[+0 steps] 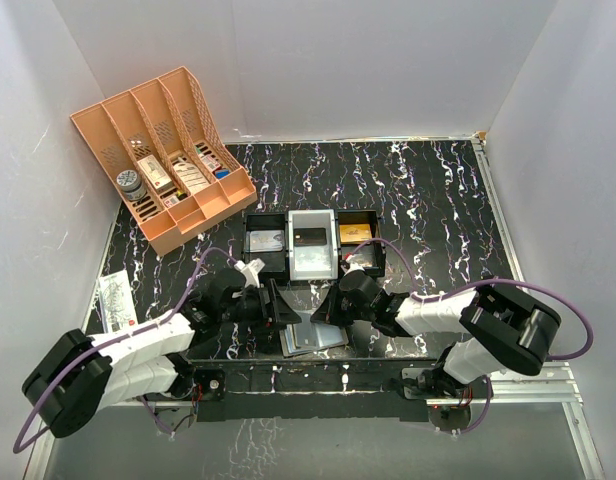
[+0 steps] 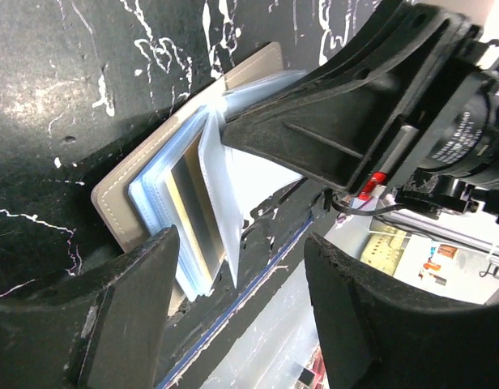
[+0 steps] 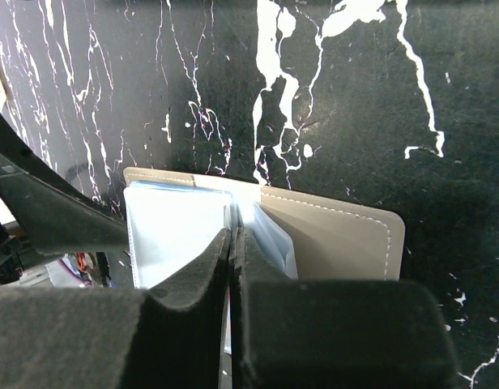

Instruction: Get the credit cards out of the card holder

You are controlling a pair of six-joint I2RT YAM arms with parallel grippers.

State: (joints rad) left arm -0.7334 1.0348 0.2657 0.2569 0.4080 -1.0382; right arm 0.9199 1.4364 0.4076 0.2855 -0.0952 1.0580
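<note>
The card holder (image 1: 314, 336) lies open at the table's near edge, grey cover down, between both grippers. In the left wrist view its cover (image 2: 120, 194) and pale-blue sleeves fan up, and a gold-edged credit card (image 2: 187, 217) sits in one sleeve. My left gripper (image 2: 241, 320) is open and empty at the holder's far-left corner. My right gripper (image 3: 235, 243) is shut on one thin upright sleeve page over the holder's spine (image 1: 324, 310). A grey card (image 1: 268, 240), a dark card (image 1: 308, 237) and a gold card (image 1: 354, 232) lie in the trays behind.
Two black trays (image 1: 256, 222) (image 1: 376, 248) flank a white tray (image 1: 313, 262) just beyond the holder. A peach rack (image 1: 188, 95) with small boxes stands at the back left. A paper packet (image 1: 116, 300) lies at the left edge.
</note>
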